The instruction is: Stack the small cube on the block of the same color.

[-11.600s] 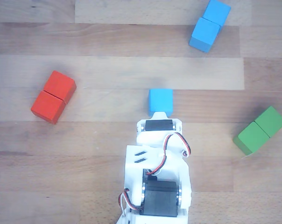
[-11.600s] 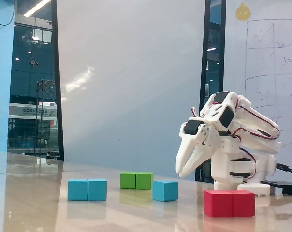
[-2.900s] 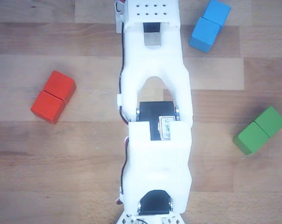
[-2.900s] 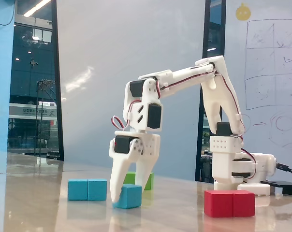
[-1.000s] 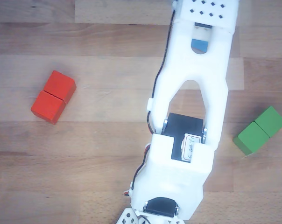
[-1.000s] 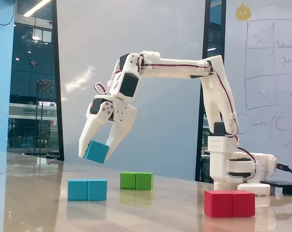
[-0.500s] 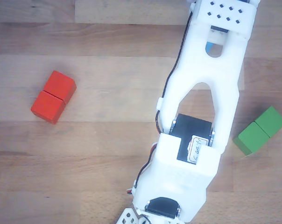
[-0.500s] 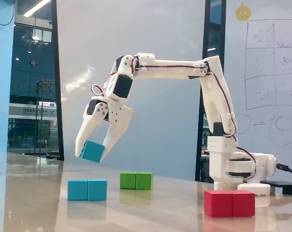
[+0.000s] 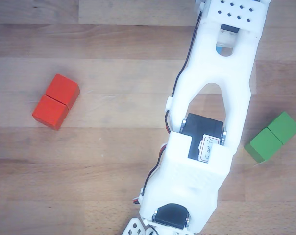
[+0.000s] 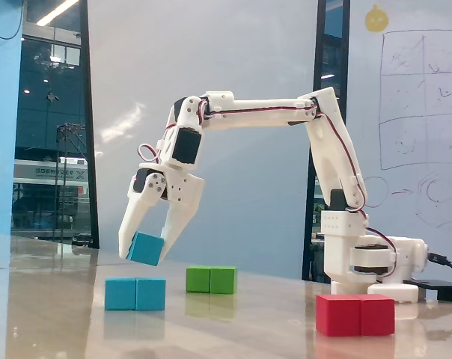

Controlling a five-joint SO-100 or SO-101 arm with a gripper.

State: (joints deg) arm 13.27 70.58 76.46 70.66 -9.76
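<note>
- In the fixed view, the red block (image 10: 355, 314) sat nearest, at the lower right of the tabletop (image 10: 241, 329).
- The block (image 10: 135, 293) lay at lower left.
- Just above it, clear of it, the tool (image 10: 147, 250) pinched the small cube (image 10: 146, 249), tilted.
- The green block (image 10: 211, 280) lay behind, at centre.

No readable text or labels.
</note>
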